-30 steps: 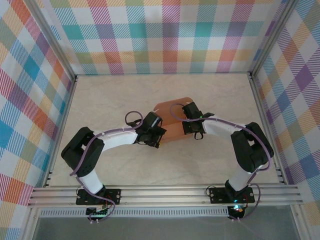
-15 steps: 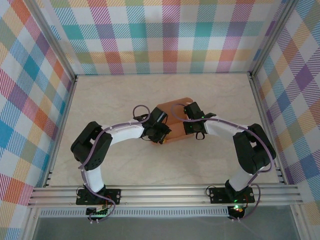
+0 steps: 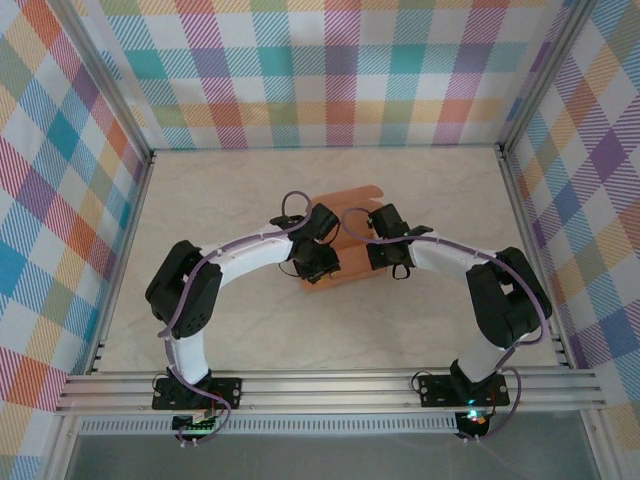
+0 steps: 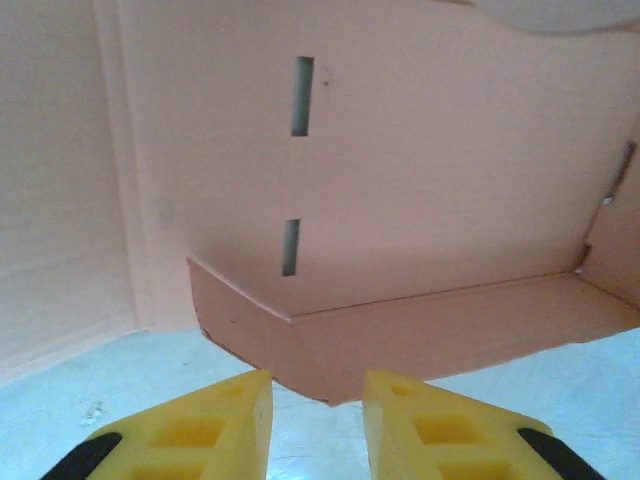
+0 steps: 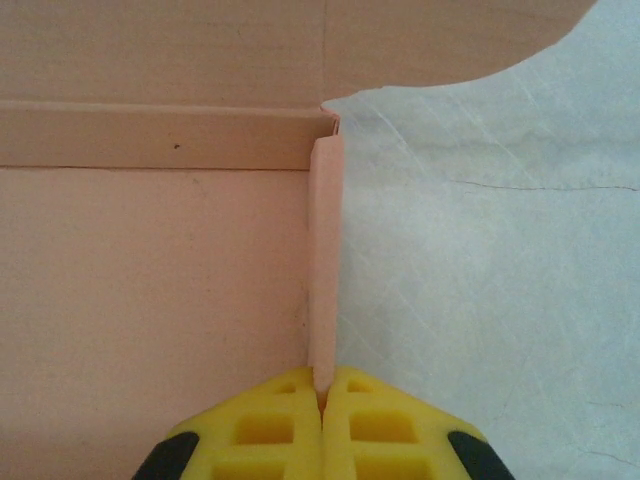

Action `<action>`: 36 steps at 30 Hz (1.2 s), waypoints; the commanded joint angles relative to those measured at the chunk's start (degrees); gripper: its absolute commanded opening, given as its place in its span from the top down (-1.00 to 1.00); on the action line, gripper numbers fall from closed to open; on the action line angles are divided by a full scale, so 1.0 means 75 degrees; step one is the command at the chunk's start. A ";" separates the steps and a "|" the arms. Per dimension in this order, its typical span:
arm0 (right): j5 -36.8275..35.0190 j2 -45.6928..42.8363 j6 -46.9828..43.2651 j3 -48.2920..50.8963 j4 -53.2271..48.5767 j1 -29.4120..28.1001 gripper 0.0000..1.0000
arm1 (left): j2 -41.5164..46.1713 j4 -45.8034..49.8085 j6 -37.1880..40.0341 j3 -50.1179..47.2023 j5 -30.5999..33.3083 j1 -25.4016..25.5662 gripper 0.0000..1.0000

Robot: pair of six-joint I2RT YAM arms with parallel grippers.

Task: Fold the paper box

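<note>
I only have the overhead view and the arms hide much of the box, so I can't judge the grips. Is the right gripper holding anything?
Observer: Yes, the right gripper is shut on a thin upright flap of the paper box.
Operator: And the left one?
Observer: The left gripper is open, nothing between its fingers; a low folded edge lies just ahead.
Operator: Any slots near it?
Observer: Two narrow slots in the panel behind that edge.

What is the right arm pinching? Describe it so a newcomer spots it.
On the pale marbled table lies the salmon-orange card paper box, half folded between the two arms. Along its right edge, a narrow card strip stands upright, pinched between the right arm's yellow fingers. Unlike the broad panels beside it, it is thin and seen edge-on.
</note>
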State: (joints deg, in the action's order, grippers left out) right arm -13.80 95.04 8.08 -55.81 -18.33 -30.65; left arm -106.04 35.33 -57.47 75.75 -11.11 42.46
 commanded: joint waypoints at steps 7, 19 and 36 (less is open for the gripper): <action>0.0200 -0.0128 -0.0113 -0.0117 -0.0194 -0.0008 1.00 | -0.0044 0.0039 -0.0134 -0.0240 0.0210 -0.0095 0.43; 0.0340 -0.0110 -0.0028 -0.0129 -0.0173 -0.0008 1.00 | 0.0237 -0.1376 -0.1607 -0.1003 0.0301 -0.0130 0.48; 0.0673 -0.0040 -0.0350 -0.0179 -0.0206 -0.0010 1.00 | -0.0735 -0.0206 0.0610 0.0202 -0.0136 -0.0031 0.80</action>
State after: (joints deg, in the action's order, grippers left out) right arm -11.73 95.04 6.98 -55.83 -19.20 -30.48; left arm -110.02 31.27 -58.81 75.20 -9.91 41.93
